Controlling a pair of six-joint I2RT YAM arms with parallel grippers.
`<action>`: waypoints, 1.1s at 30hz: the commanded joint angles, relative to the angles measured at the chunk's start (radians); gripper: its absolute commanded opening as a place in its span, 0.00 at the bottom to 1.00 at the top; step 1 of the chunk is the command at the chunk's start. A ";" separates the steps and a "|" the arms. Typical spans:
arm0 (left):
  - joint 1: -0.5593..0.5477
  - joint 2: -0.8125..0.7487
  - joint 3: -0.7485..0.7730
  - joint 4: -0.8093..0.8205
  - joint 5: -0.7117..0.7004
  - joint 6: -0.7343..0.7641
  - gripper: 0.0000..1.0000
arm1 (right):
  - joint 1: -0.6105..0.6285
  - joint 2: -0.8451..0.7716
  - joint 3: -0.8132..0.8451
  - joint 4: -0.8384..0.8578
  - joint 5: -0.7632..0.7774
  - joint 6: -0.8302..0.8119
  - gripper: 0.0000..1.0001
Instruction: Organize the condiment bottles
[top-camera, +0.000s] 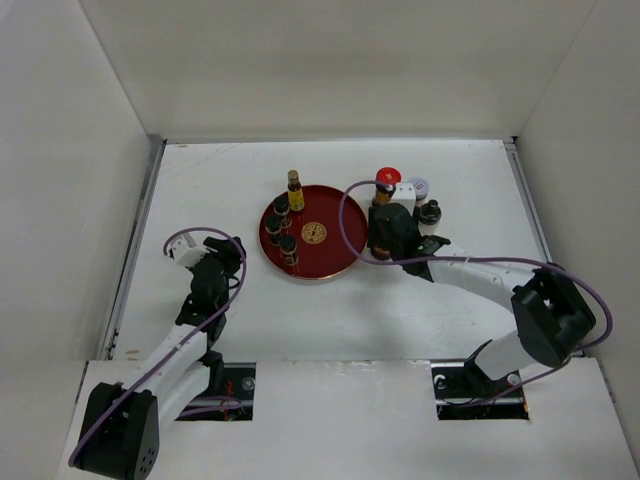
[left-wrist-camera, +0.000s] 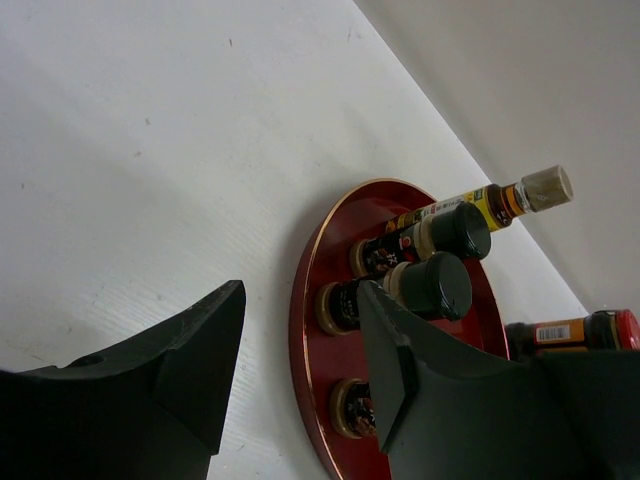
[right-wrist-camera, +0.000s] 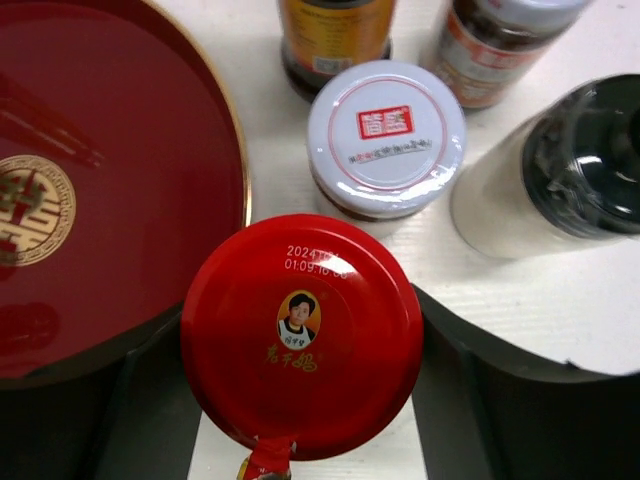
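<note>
My right gripper (right-wrist-camera: 300, 385) is shut on a red-lidded jar (right-wrist-camera: 300, 335), one finger on each side of it under the lid, just right of the round dark-red tray (right-wrist-camera: 120, 180). Past it stand an orange-labelled bottle (right-wrist-camera: 335, 35), a white-lidded jar (right-wrist-camera: 385, 135), another jar (right-wrist-camera: 495, 45) and a black-capped pale bottle (right-wrist-camera: 570, 170). In the top view the right gripper (top-camera: 386, 218) sits beside the tray (top-camera: 325, 255). On the tray stand three dark-capped bottles (top-camera: 280, 222) and a slim yellow bottle (top-camera: 295, 190). My left gripper (top-camera: 228, 252) is open and empty, left of the tray (left-wrist-camera: 310, 300).
White walls close the table at the back and on both sides. A purple cable loops from each arm; the right one arcs over the tray's right edge (top-camera: 345, 215). Bare table lies left of the tray and in front of it.
</note>
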 joint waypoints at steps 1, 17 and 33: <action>-0.007 0.013 0.006 0.075 0.007 -0.009 0.47 | -0.005 -0.020 -0.003 0.150 -0.023 -0.017 0.67; -0.016 0.016 0.005 0.082 -0.005 0.001 0.47 | 0.041 -0.216 0.082 0.139 0.034 -0.115 0.48; -0.016 0.053 0.005 0.101 -0.016 -0.002 0.47 | 0.061 0.399 0.590 0.330 -0.161 -0.126 0.46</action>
